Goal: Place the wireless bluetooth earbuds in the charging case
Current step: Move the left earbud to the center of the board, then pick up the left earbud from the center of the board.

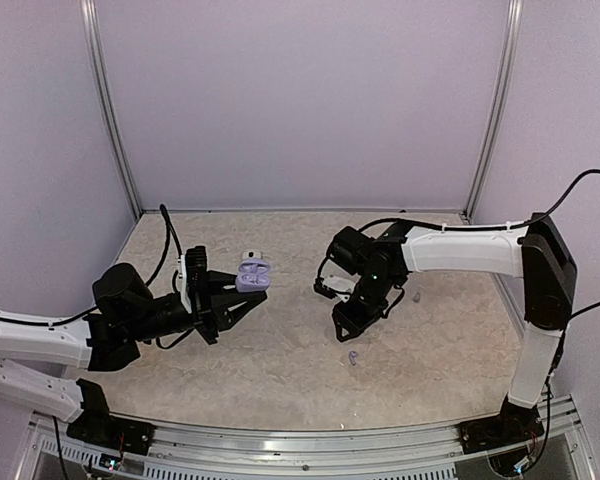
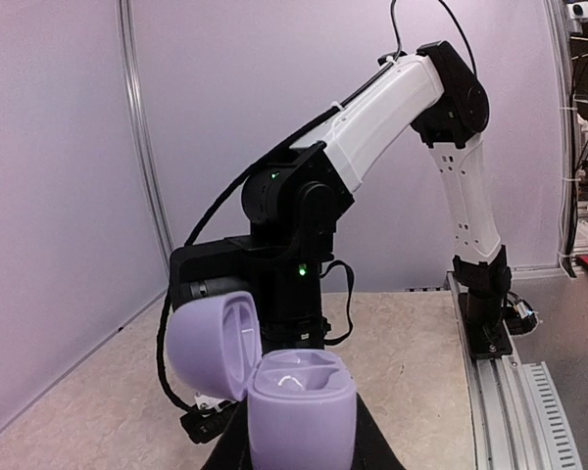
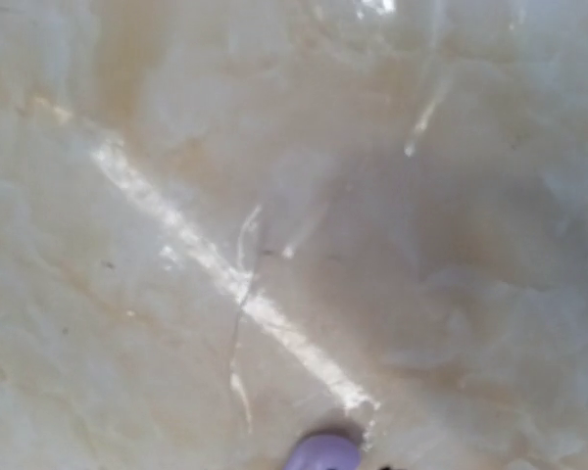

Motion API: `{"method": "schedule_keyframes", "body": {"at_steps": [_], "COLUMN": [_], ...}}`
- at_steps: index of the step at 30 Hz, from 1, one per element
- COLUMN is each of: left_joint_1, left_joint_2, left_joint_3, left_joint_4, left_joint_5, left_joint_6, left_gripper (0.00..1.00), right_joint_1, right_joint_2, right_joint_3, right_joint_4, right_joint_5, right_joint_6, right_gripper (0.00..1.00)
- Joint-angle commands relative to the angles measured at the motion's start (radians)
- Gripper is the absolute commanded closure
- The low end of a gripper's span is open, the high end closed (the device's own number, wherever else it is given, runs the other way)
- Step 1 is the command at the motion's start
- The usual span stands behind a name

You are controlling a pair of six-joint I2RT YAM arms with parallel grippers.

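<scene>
Earbud [image 1: 353,357] lies loose on the tabletop [image 1: 280,380], near the right claw [image 1: 343,328]; that one's partly open. Meanwhile the left claw [image 1: 248,292] grips the open charging case [image 1: 252,273] aloft. Looks like the pickup step, and next calls for a careful pinch.

Pale lilac walls [image 1: 300,100] w/ metal corner rails [image 1: 110,110] — beige marbled tabletop [image 1: 280,360]

Open lilac pebble-shaped plastic charging case [image 1: 252,273] and one tiny lilac short-stemmed plastic earbud [image 1: 353,357], well apart.
Case held aloft, upright, hinged lid swung back; earbud lying loose on mottled beige tabletop [image 1: 280,370].
</scene>
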Motion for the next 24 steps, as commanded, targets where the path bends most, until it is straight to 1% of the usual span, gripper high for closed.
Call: {"method": "schedule_keyframes", "body": {"at_steps": [1,6,16,24], "left_joint_1": [-0.010,-0.017,-0.026,-0.028], "left_joint_2": [-0.029,-0.032,-0.041,-0.035], "left_joint_3": [-0.010,-0.008,-0.008,-0.007], "left_joint_4": [-0.015,-0.018,-0.035,-0.033], "left_joint_5": [-0.022,-0.028,-0.042,-0.044], "left_joint_6": [0.020,0.028,0.038,0.039], "left_gripper": [0.94,0.94,0.94,0.94], "right_joint_1": [-0.004,-0.007,-0.018,-0.018], "right_joint_2": [0.060,0.070,0.104,0.113], "right_joint_3": [0.025,0.018,-0.013,-0.041], "right_joint_4": [-0.100,-0.086,-0.054,-0.020], "right_joint_5": [0.016,0.005,-0.040,-0.101], "right_joint_6": [-0.041,-0.044,-0.055,-0.069], "right_gripper": [0.63,0.64,0.69,0.68]}}
